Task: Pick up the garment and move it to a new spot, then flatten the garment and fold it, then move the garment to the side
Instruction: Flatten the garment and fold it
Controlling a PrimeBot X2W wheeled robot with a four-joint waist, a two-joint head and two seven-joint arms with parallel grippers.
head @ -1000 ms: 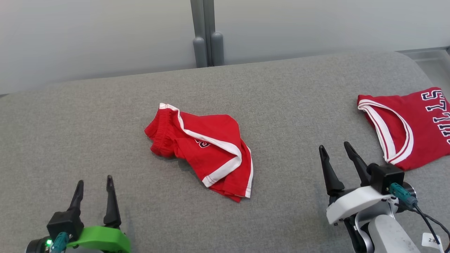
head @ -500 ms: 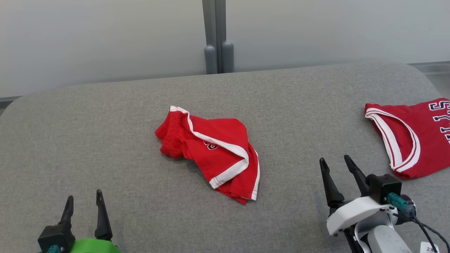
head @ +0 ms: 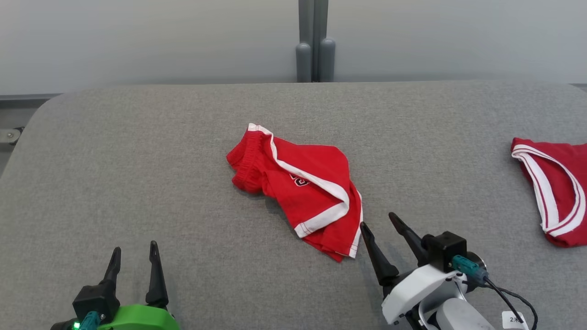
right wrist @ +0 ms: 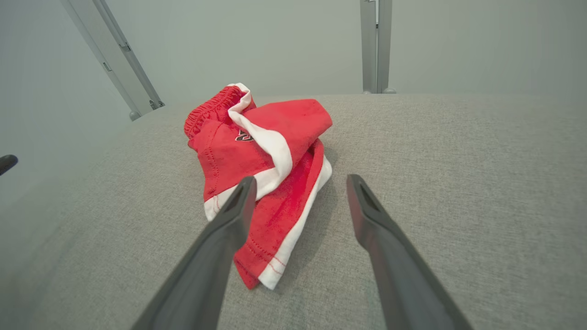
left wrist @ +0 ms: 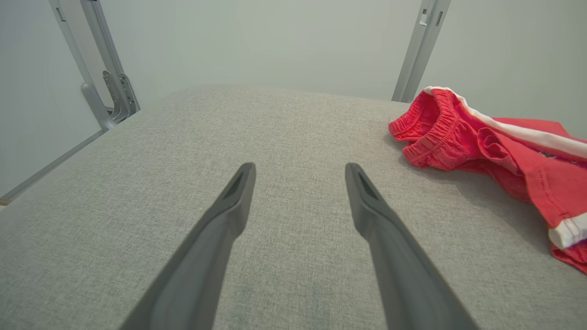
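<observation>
The garment (head: 298, 188) is a pair of red shorts with white trim, lying crumpled at the middle of the grey padded table (head: 137, 151). My right gripper (head: 377, 220) is open just right of the garment's near corner, low over the table. In the right wrist view the garment (right wrist: 257, 137) lies ahead, its near hem partly behind the left finger of the right gripper (right wrist: 300, 178). My left gripper (head: 135, 246) is open near the table's front left, empty. The left wrist view has the left gripper (left wrist: 298, 167) over bare cloth, with the garment (left wrist: 463, 137) off to the right.
A second red top with white and dark trim (head: 559, 192) lies at the table's right edge. A grey post (head: 314, 46) stands behind the far edge against a pale wall. The table's left corner is rounded.
The head camera has swung, shifting the whole picture right. My right gripper has come left and closer to the garment's near corner. The garment lies as before.
</observation>
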